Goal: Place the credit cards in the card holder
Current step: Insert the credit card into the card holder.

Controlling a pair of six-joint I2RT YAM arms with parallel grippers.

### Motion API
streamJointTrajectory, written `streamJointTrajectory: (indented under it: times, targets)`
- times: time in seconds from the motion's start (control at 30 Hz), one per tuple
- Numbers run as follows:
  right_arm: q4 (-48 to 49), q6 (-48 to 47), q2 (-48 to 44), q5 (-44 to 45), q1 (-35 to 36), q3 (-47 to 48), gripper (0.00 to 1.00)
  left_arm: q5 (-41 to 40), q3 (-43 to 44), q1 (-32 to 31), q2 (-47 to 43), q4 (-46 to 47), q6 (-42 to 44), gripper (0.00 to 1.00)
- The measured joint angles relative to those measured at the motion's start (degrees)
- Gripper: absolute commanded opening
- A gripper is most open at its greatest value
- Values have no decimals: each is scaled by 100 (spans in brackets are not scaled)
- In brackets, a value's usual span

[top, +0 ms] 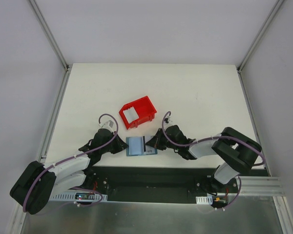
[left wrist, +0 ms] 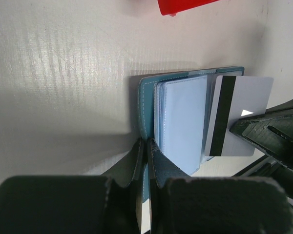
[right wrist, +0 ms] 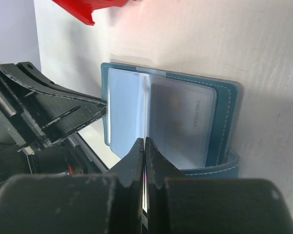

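The teal card holder (top: 136, 146) lies open near the table's front edge, its light blue pockets (left wrist: 180, 122) facing up. My left gripper (top: 123, 145) is shut on its left cover edge (left wrist: 147, 145). My right gripper (top: 155, 141) is shut on a white credit card with a black stripe (left wrist: 244, 114) and holds it on edge over the holder's right half. In the right wrist view that card (right wrist: 145, 107) shows as a thin line ahead of my gripper (right wrist: 145, 144). Another pale card (right wrist: 183, 117) sits in a clear pocket.
A red plastic bin (top: 145, 105) stands just behind the holder, tilted, with white cards (top: 131, 114) inside. It also shows at the top of both wrist views, left wrist (left wrist: 185, 6) and right wrist (right wrist: 88, 7). A black base plate (top: 146, 180) runs along the near edge.
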Motion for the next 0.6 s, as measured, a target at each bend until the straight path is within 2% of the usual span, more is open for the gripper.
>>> streamJointTrajectory:
  times: [0.27,0.6]
  targets:
    - [413,120,437,-116,9,11,0,-35,-15,7,2,35,2,0]
    - [452,127,415,-70,17,9,0,-105,-26,7,4,83,2,0]
